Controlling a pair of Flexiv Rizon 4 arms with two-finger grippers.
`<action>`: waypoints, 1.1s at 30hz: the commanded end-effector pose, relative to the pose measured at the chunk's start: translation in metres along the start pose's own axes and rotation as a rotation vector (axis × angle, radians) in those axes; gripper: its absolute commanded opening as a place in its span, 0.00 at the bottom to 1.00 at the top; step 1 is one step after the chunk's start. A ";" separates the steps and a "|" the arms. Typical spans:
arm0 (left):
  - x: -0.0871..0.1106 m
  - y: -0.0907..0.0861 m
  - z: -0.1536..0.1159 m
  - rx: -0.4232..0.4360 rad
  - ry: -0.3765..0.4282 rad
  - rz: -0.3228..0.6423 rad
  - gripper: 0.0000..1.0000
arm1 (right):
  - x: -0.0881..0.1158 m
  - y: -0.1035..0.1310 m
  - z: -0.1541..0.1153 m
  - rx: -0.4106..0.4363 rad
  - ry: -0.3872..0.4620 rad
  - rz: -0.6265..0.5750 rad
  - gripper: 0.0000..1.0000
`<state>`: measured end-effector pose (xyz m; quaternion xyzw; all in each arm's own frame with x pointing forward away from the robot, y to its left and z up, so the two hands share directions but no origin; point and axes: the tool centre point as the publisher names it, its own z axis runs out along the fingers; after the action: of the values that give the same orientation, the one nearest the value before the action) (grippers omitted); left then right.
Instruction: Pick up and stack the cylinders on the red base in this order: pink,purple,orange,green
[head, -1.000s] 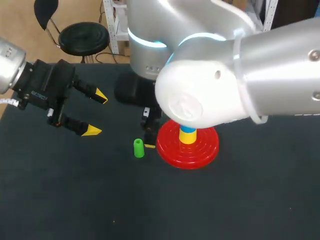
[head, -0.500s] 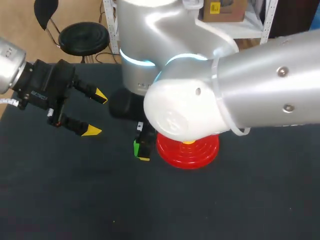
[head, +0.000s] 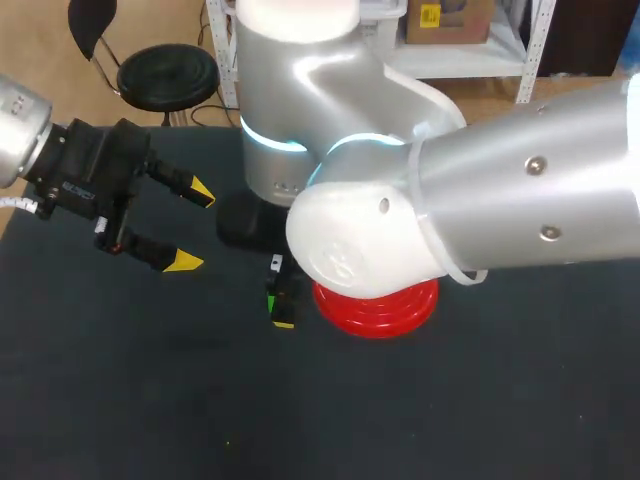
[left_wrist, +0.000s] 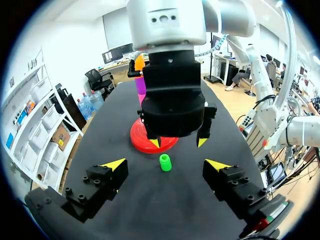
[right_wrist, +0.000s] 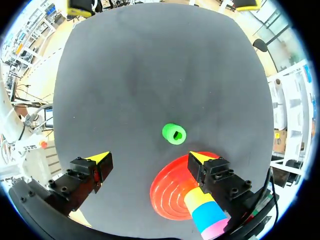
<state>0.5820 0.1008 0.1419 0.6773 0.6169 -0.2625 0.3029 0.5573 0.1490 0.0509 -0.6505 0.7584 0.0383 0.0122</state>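
The left gripper (head: 192, 226) sits in the upper left of the head view, above the dark counter (head: 120, 400). Its two yellow-tipped fingers are spread wide with nothing between them. Seen from its own wrist, the green cylinder (left_wrist: 165, 162) is the next thing out, ahead of the spread fingers and clear of both. It stands on end on the counter with its hole facing up.

Just beyond it the right gripper (left_wrist: 179, 143) hangs over the counter, pointing down with its fingers parted. The green cylinder is under it, nearer one fingertip than the other, and neither tip touches it. In the right wrist view the cylinder lies ahead of the open fingers, closer to the finger on the base's side, with bare counter all round it. In the head view this spot is just left of centre, where only a sliver of green shows beside one black finger. The bulky silver right arm (head: 520, 200) comes in from the right edge and fills the middle and upper right.

Farther on is the red base (left_wrist: 136, 140), a ridged disc near the green cylinder but not touching it. In the head view it lies at centre, its upper part hidden under the arm. Its post shows yellow and blue bands, then the pink cylinder (right_wrist: 218, 229). In the left wrist view the purple cylinder (left_wrist: 141, 92) and the orange cylinder (left_wrist: 139, 62) rise behind the right gripper.
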 end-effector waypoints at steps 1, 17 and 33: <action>0.001 0.000 0.000 -0.001 -0.003 0.002 1.00 | -0.004 -0.001 0.005 0.007 0.008 -0.002 1.00; 0.001 0.000 0.000 -0.001 -0.003 0.002 1.00 | -0.013 -0.004 0.013 0.027 -0.006 -0.013 1.00; 0.001 0.000 0.000 -0.001 -0.003 0.002 1.00 | -0.022 -0.001 0.019 0.014 0.002 -0.055 1.00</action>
<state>0.5820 0.1008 0.1419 0.6773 0.6169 -0.2625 0.3029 0.5598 0.1681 0.0341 -0.6705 0.7409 0.0327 0.0206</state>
